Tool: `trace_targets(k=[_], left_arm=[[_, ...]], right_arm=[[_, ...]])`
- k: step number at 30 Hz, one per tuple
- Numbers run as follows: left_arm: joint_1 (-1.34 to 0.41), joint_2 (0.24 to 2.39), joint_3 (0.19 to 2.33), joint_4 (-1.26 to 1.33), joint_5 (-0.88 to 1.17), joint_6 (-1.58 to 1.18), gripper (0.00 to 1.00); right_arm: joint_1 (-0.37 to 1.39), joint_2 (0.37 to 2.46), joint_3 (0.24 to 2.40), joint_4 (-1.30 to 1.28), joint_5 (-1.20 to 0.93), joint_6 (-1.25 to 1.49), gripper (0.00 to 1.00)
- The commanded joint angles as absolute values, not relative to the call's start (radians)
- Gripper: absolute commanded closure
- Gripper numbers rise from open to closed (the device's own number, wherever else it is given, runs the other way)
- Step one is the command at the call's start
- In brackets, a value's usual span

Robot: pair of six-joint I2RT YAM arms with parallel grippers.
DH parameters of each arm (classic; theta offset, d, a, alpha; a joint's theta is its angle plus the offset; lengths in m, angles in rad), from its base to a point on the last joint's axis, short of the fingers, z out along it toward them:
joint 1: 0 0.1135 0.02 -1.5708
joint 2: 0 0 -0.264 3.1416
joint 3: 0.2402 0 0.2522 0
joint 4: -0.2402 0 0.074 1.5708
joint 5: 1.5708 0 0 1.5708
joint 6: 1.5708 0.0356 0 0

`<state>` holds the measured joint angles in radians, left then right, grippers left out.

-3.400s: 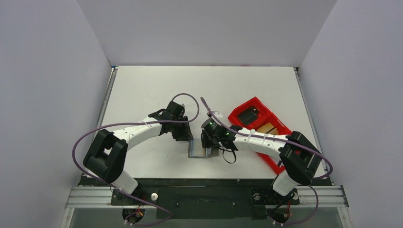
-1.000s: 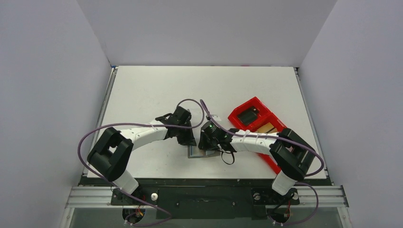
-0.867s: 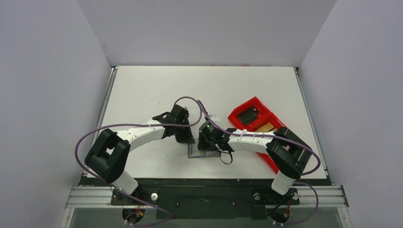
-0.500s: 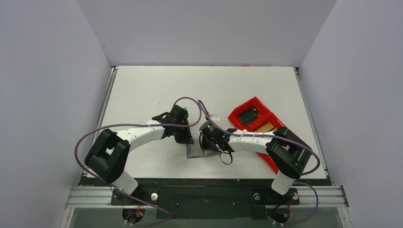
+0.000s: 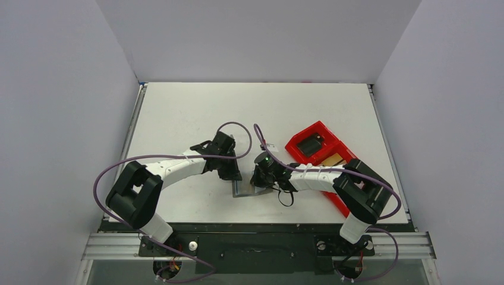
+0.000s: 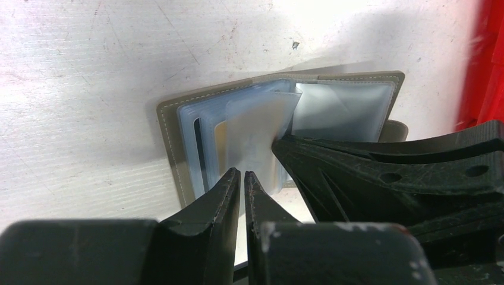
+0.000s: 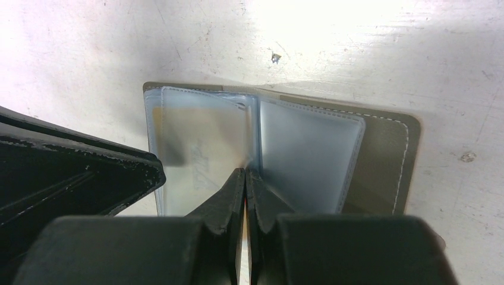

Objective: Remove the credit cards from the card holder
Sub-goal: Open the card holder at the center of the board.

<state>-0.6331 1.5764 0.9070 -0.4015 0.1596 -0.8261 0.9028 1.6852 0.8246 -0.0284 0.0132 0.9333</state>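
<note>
The grey card holder (image 5: 244,190) lies open on the table between both arms. Its clear blue-grey sleeves (image 6: 342,110) are fanned out. A tan credit card (image 6: 220,138) sits inside a left sleeve; it also shows in the right wrist view (image 7: 196,139) behind cloudy plastic. My left gripper (image 6: 242,173) is shut, its tips resting on the left sleeves near the wallet's near edge. My right gripper (image 7: 245,171) is shut, its tips pressed at the fold between the left and right sleeves. The two grippers nearly touch over the wallet. Another tan card (image 5: 334,159) lies in the red tray.
A long red plastic tray (image 5: 321,132) stands right of the wallet, under the right arm, holding a black block (image 5: 309,144). Its red edge shows in the left wrist view (image 6: 488,59). A small white tag (image 5: 271,146) lies behind the right wrist.
Both grippers have closed in on the wallet from either side. In the last half second the right wrist shifted slightly right; the wallet turned a little. No card has left the sleeves.
</note>
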Motion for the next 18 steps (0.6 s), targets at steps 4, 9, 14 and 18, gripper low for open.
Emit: trace_targets(k=[4, 9, 14, 18], left_arm=[[-0.630, 1.562, 0.899, -0.416, 0.125, -0.807, 0.94], [-0.632, 1.568, 0.896, -0.412, 0.133, -0.799, 0.94], [-0.646, 1.586, 0.900, -0.396, 0.153, -0.790, 0.94], [-0.665, 1.608, 0.917, -0.389, 0.169, -0.785, 0.94]], right_arm=[[0.893, 1.728, 0.765, -0.070, 0.027, 0.935, 1.00], [0.893, 1.733, 0.759, -0.063, 0.024, 0.938, 1.00], [0.893, 1.743, 0.761, -0.059, 0.018, 0.938, 1.00], [0.893, 1.743, 0.764, -0.058, 0.013, 0.935, 1.00]])
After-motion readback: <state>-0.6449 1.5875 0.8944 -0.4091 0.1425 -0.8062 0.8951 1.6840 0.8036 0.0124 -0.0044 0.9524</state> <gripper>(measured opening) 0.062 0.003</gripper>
